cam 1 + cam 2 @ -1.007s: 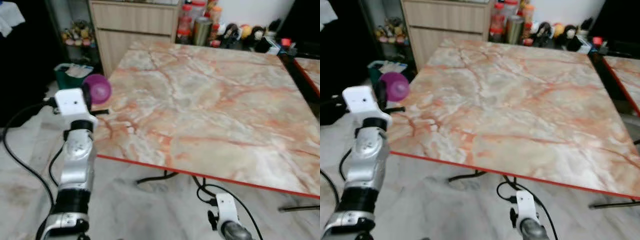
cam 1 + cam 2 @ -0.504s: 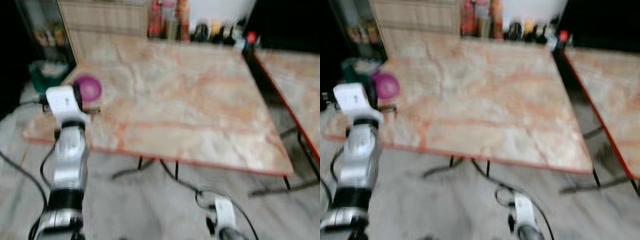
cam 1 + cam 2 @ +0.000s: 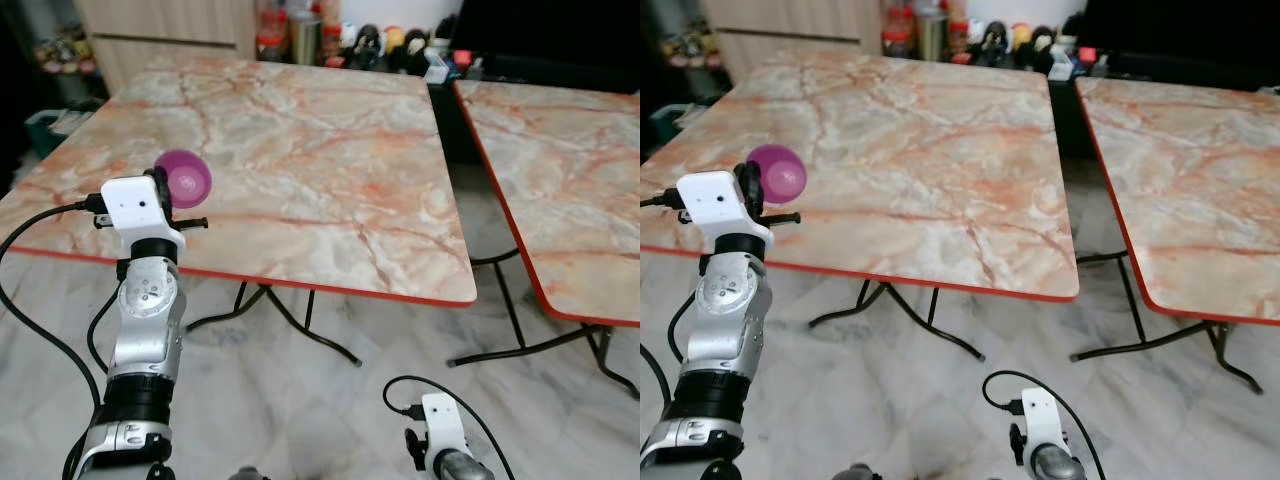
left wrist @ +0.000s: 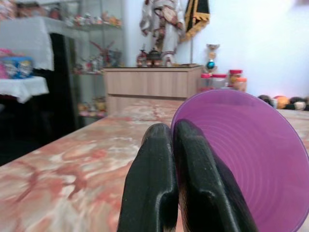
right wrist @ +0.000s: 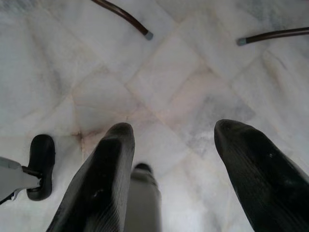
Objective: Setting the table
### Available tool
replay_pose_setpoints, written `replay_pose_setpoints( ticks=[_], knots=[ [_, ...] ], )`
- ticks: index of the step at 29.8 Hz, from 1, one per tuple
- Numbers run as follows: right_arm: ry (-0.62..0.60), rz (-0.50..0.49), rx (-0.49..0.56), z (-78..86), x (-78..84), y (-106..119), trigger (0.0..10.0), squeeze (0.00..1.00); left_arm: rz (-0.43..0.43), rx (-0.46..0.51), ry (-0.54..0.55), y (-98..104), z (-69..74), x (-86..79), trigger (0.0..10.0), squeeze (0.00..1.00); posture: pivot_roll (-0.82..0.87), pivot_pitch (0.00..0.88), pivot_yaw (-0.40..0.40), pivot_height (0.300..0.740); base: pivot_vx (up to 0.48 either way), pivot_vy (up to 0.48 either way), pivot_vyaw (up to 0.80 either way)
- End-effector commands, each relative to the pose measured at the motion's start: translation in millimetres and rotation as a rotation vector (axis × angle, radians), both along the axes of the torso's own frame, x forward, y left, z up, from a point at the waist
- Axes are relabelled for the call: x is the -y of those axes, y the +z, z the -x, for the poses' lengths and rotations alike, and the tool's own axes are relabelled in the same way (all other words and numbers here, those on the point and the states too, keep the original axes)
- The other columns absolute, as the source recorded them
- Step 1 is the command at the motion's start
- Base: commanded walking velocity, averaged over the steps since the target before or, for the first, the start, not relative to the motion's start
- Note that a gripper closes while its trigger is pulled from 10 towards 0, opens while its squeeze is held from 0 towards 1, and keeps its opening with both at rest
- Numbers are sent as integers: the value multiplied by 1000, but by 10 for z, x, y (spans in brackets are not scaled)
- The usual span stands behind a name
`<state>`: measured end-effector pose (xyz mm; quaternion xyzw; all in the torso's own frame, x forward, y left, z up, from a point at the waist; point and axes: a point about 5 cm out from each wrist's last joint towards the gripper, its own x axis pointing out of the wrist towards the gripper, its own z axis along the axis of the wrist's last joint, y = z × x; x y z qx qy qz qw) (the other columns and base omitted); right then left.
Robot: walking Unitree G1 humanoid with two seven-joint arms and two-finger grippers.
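Note:
My left gripper (image 4: 176, 193) is shut on the rim of a purple plastic bowl (image 3: 185, 177), which it holds up over the near left edge of the marble table (image 3: 330, 130). In the left wrist view the bowl (image 4: 246, 154) faces the camera with both black fingers (image 4: 149, 188) pinched on its edge. My right arm (image 3: 440, 462) hangs low by the floor. Its gripper (image 5: 176, 159) is open over the white floor tiles, with nothing between the fingers.
A second marble table (image 3: 560, 160) stands to the right across a narrow gap. Bottles, jars and small items (image 3: 350, 40) line the far edge near a wooden cabinet (image 3: 170, 30). Black table legs (image 3: 290, 320) and cables cross the marble floor.
The camera has swung right and drawn back, bringing the second table into view. The left gripper still holds the purple bowl at the table's near left edge.

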<state>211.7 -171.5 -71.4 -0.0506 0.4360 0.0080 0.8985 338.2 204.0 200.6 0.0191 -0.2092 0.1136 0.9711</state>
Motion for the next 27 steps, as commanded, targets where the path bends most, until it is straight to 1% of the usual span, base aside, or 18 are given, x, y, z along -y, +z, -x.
replay_pose_setpoints(
  ticks=[1, 7, 11, 13, 23, 26, 27],
  knots=[
    [-31, 5, -12, 58, 90, -24, 10000, 0, -1, 18, -25, 35, -9, 84, 10000, 0, 113, 101, -49, 715, 0, -382, 0],
    [1, 23, -8, 38, 90, -12, 10000, 0, 0, 17, -29, 34, -8, 98, 10000, 0, 110, 101, -53, 715, 0, -384, 0],
    [14, 35, -14, 44, 95, -16, 10000, 0, 0, 19, -30, 35, -6, 101, 10000, 0, 111, 99, -54, 715, 0, -381, 691],
    [-4, 26, -17, 52, 98, -20, 10000, 0, -1, 19, -31, 34, -5, 103, 10000, 0, 109, 99, -53, 715, 0, -381, 0],
    [5, 30, -16, 52, 98, -20, 10000, 0, -1, 15, -35, 24, -3, 110, 10000, 0, 106, 98, -52, 715, 0, -379, 0],
    [1, 31, -17, 58, 106, -22, 10000, 0, -6, 3, -25, -37, 69, 42, 10000, 0, 108, 94, -52, 715, 0, -380, 0],
    [1, 31, -17, 58, 106, -22, 10000, 0, -6, 3, -25, -37, 69, 42, 10000, 0, 108, 94, -52, 715, 0, -379, 0]
  ],
)
